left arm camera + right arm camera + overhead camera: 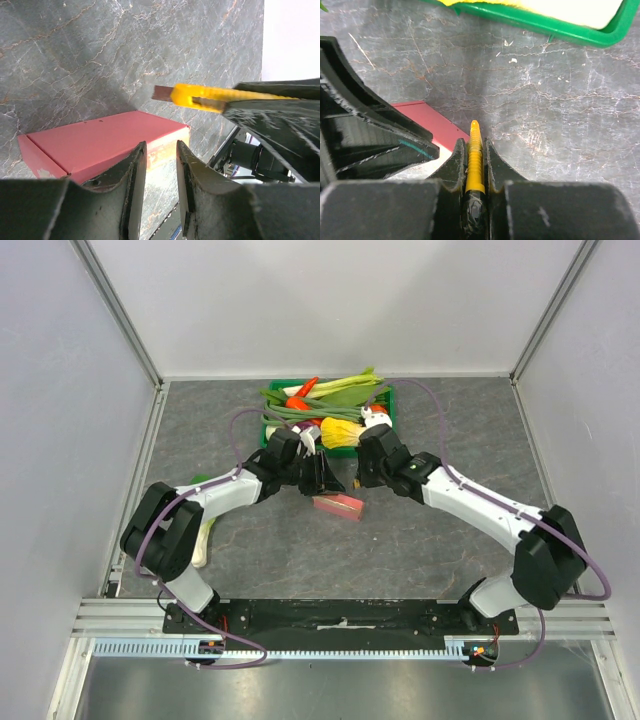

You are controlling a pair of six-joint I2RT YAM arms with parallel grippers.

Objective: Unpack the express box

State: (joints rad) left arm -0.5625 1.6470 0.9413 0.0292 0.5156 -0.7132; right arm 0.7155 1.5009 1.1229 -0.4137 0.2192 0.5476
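Counted one grey marbled table (90, 55), spread beneath both grippers. Counted two arms, a left arm (215, 495) and a right arm (470, 502), meeting nose to nose. Found one green crate (560, 27) just beyond the right gripper (473, 146), with vegetables (330, 400) heaped too thickly to number. Found one express box (100, 142), pink and flat on the table, directly under and ahead of the left gripper (159, 150). Saw the left jaws part-way apart with nothing visibly pinched; could not tell whether the tips pressed the lid. Saw the right jaws clenched on one yellow box cutter (200, 95), with one short blade (162, 92) poking out above the box's end. Judged the step as slitting the seam: best to steady the box with the left gripper, keep the blade shallow, and draw along the edge, away from that gripper.
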